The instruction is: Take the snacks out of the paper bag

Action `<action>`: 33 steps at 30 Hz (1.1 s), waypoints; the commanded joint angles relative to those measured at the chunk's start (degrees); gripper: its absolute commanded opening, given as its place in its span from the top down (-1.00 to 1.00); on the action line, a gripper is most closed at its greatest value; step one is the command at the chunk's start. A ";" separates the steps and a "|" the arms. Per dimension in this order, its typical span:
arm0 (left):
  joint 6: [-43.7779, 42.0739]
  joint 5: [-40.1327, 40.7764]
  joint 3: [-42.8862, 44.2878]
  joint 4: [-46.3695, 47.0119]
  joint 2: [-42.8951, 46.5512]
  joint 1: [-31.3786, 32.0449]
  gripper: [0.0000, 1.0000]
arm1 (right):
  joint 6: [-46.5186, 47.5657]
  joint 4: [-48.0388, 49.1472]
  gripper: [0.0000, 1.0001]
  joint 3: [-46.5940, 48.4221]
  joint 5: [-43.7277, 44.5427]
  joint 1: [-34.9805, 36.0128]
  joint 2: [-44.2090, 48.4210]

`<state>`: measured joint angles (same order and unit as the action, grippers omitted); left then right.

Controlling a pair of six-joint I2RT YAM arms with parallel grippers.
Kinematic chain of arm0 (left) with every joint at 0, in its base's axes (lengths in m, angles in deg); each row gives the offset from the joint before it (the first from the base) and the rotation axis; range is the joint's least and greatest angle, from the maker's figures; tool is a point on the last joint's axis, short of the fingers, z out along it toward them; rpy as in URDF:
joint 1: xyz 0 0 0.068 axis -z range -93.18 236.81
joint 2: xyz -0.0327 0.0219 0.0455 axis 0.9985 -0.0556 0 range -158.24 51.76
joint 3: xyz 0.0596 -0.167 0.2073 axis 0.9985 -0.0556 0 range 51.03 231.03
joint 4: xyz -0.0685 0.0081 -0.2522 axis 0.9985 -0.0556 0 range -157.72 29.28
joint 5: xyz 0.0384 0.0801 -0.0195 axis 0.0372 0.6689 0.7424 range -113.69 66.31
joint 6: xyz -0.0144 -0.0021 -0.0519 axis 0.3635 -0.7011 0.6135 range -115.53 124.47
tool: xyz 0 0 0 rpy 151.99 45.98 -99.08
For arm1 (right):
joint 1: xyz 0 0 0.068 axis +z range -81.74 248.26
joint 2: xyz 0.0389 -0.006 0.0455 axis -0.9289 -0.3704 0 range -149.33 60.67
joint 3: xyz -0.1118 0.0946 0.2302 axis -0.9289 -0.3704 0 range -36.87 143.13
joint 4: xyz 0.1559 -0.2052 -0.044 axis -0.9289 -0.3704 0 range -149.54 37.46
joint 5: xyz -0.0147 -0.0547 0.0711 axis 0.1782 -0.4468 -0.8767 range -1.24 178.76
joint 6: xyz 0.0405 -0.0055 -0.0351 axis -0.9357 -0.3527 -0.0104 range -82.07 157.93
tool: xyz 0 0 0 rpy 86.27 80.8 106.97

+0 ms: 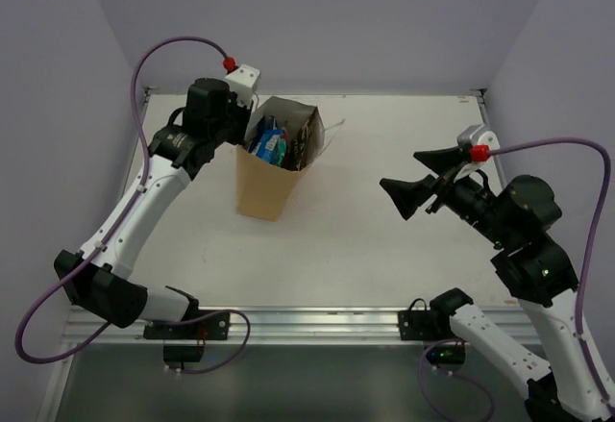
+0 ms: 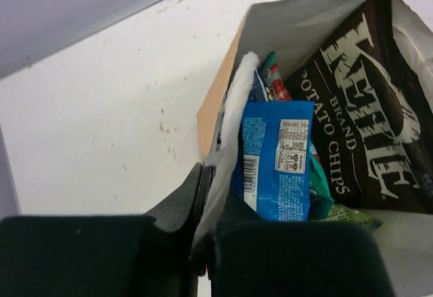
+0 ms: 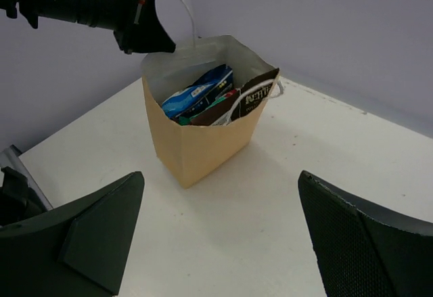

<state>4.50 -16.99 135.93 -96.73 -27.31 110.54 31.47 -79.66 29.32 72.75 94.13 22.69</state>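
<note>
Left pincer: pressed together on the rim of the paper bag; the white string handle runs up between its fingers.
Right pincer: spread wide, holding nothing, well apart from the bag and aimed towards it.
Paper bag, position: upright on the table, far-left part, mouth open.
Snacks, position: all inside the bag, none on the table.
Snacks, visible: blue packet standing just beside the pinched wall; brown chip bag leaning along the opposite wall; a red-and-teal packet tucked behind the blue one; a green edge lower down.
Risk, tipping: the bag is light and tall, so a pull on a wedged packet would probably lift or topple it if the rim pinch slips.
Risk, tearing: a sideways tug from the left pincer could rip the thin paper wall.
Risk, snagging: the white string handle lies across the mouth and may catch an entering finger.
Hidden: bottom of the bag, any packets beneath the top layer, and the total count.
Cut off: the brown chip bag's right edge in the left wrist view.
</note>
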 commanded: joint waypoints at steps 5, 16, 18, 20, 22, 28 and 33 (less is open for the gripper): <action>-17.17 -11.70 3.69 13.16 3.04 -0.26 1.00 | -3.91 3.03 -0.98 5.34 -5.88 1.81 -10.53; -14.54 -14.96 -11.59 12.98 9.54 5.19 1.00 | -14.71 7.41 -0.97 10.45 7.83 16.84 -28.27; -12.96 -14.79 -13.96 12.98 11.65 6.42 1.00 | -19.11 9.44 -0.92 9.84 10.54 18.51 -29.96; -12.25 -15.49 -16.52 13.07 13.75 7.82 1.00 | -23.13 12.08 -0.88 8.34 12.66 19.48 -32.42; -11.20 -14.96 -17.57 13.16 14.73 8.44 1.00 | -25.35 14.18 -0.80 7.03 13.55 19.48 -33.91; -5.49 -14.26 -16.88 14.38 15.96 8.79 1.00 | -31.94 22.70 -0.53 -0.08 14.69 19.84 -37.78; -1.10 -13.30 -16.44 15.79 15.70 8.97 1.00 | -35.55 27.72 -0.44 -6.24 14.87 19.92 -39.02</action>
<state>-1.40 -31.59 118.54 -86.40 -12.73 119.26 0.28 -59.46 25.84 85.86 113.64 -16.54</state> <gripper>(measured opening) 0.023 0.724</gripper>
